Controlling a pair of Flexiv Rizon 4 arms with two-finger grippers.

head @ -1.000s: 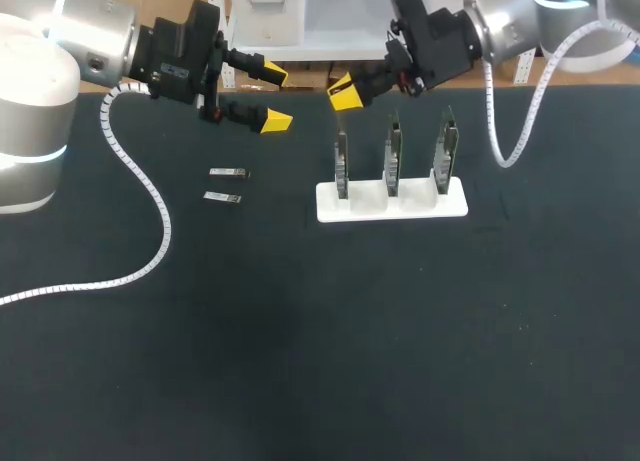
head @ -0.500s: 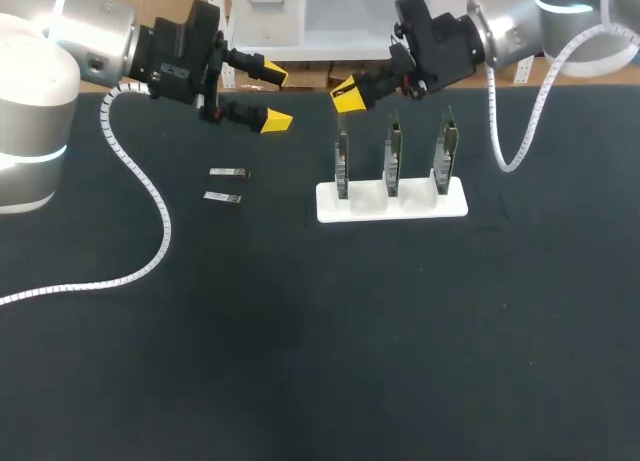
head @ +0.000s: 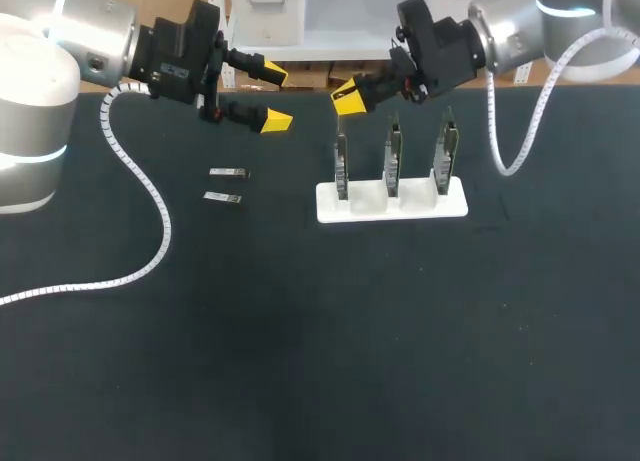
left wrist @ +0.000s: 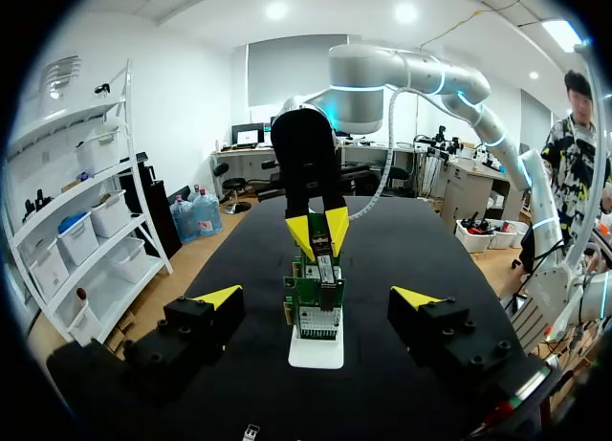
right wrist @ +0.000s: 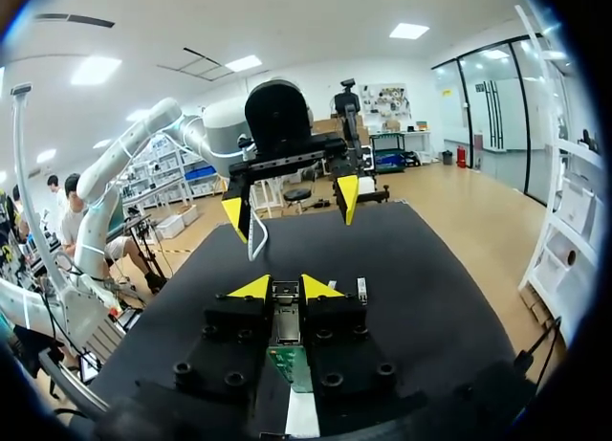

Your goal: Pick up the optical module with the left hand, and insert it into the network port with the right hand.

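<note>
Head view, stand: a white plastic slotted stand (head: 455,203) sits on the black table mat (head: 300,331). It holds three upright green circuit boards, one per slot: the left board (head: 342,161), the middle board (head: 393,156) and the right board (head: 445,153).
Head view, loose parts: a small silver rectangular first loose module (head: 229,172) and a matching second loose module (head: 222,197) lie flat on the mat. They are near each other and well apart from the stand, on its left.
Head view, left claw (head: 276,98): spread wide with nothing in it, over the mat's far edge beyond the loose parts.
Head view, right claw (head: 348,98): tips drawn together just above the top of the left board. What they pinch is too small to tell here.
Left wrist view, own claw (left wrist: 316,297): wide apart and empty. The stand (left wrist: 316,353) lies ahead of it, with the boards lined up one behind another so they hide each other.
Left wrist view, right claw (left wrist: 318,232): closed, with a silver gripped optical module (left wrist: 326,267) hanging under its tips at the top of the nearest board.
Left wrist view, cut off: a small silver piece under the claw, at the edge of view; I cannot tell which one it is.
Right wrist view, own claw (right wrist: 284,288): clamped on the gripped optical module (right wrist: 284,293) from both sides. A green board edge (right wrist: 287,357) and the stand (right wrist: 304,417) show only through the slit between the finger blocks.
Right wrist view, left claw (right wrist: 291,204): apart, across the mat.
</note>
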